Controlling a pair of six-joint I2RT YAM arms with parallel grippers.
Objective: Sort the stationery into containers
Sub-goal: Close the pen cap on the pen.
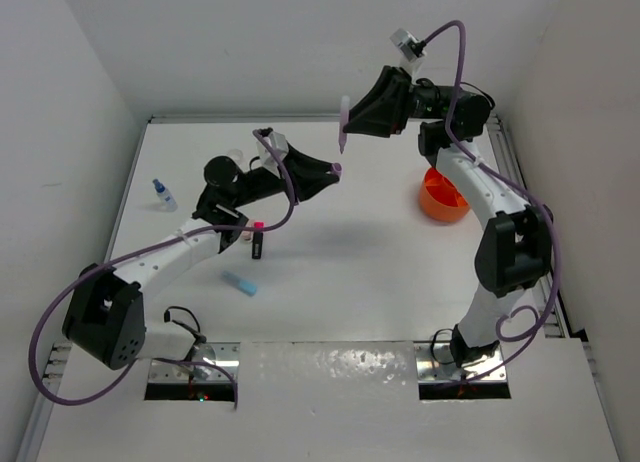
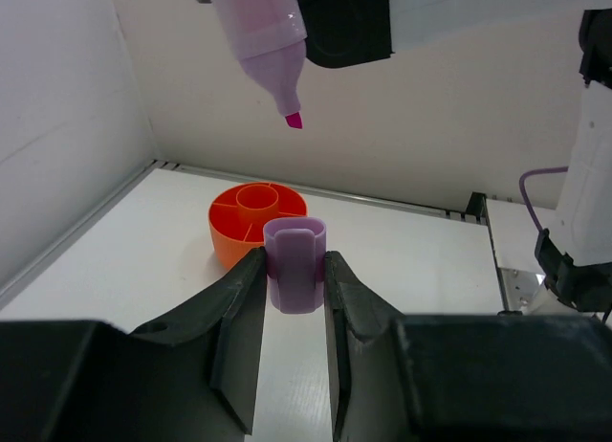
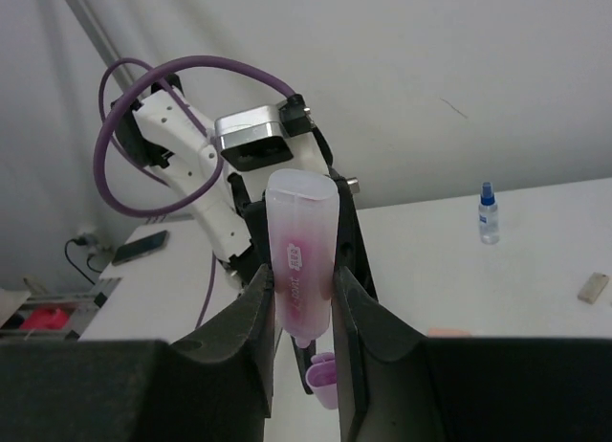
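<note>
Right gripper clamped on uncapped pink highlighter, tip down, up in the air. Left gripper clamped on lilac cap, below the tip, not touching. Orange tub on the table by the right arm; black marker and light-blue highlighter near the left arm.

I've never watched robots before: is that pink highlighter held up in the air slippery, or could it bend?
Probably stiff: the pink highlighter looks straight, pinched by the right hand. Its plastic shines, so it may be slippery. Likely light, since a narrow pinch alone carries it in the air.
</note>
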